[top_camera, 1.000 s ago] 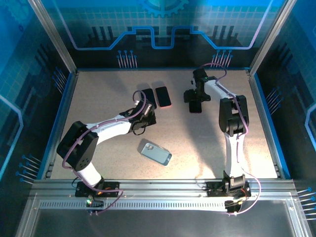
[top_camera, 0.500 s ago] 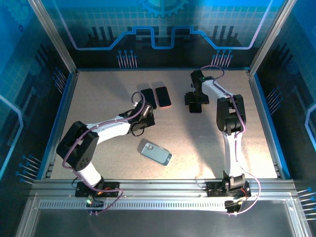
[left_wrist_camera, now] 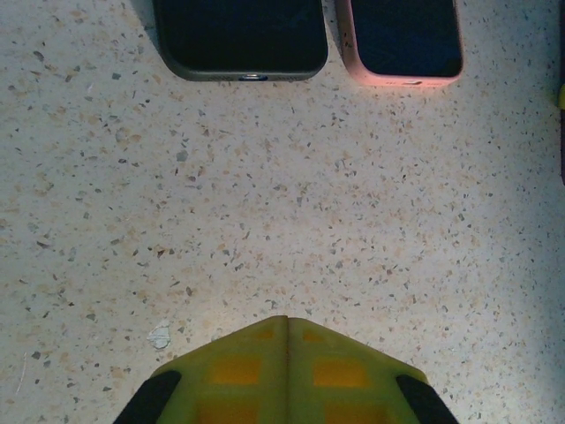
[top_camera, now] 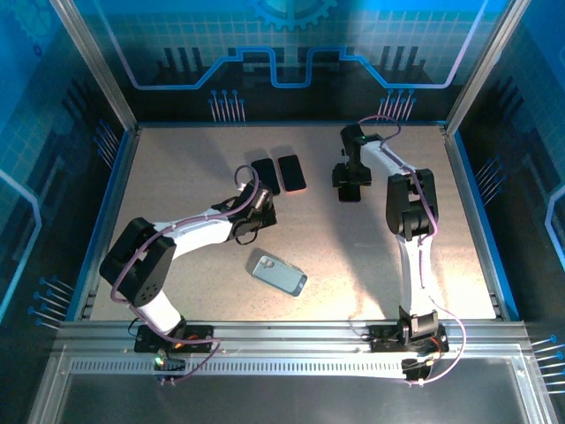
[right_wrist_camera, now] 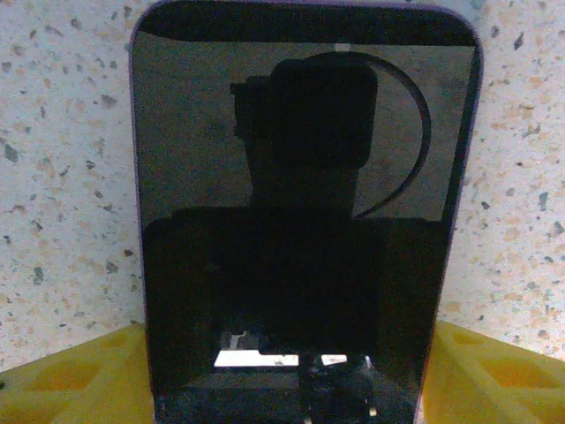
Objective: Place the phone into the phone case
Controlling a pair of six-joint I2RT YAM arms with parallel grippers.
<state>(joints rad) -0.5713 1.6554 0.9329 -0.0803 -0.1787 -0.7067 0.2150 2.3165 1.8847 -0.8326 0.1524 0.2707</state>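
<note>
The phone [right_wrist_camera: 300,177], dark screen w/ a thin purple rim, lies flat and screen up on the speckled table [top_camera: 177,177], in the far right part. The right gripper [top_camera: 350,179] is directly over it. In the wrist view its yellow fingers [right_wrist_camera: 71,375] stand on both sides of the phone's near end, so the jaws are apart w/ the phone between them. Whether they press the edges, I cannot tell. The pale blue phone case [top_camera: 279,274] lies near the front-middle of the table, well apart from the phone. The left gripper [left_wrist_camera: 287,371] hangs over bare table, jaws together, nothing in them. Just beyond it lie a dark phone [left_wrist_camera: 238,35] & a pink-rimmed phone [left_wrist_camera: 406,35], side by side, not touching.
</note>
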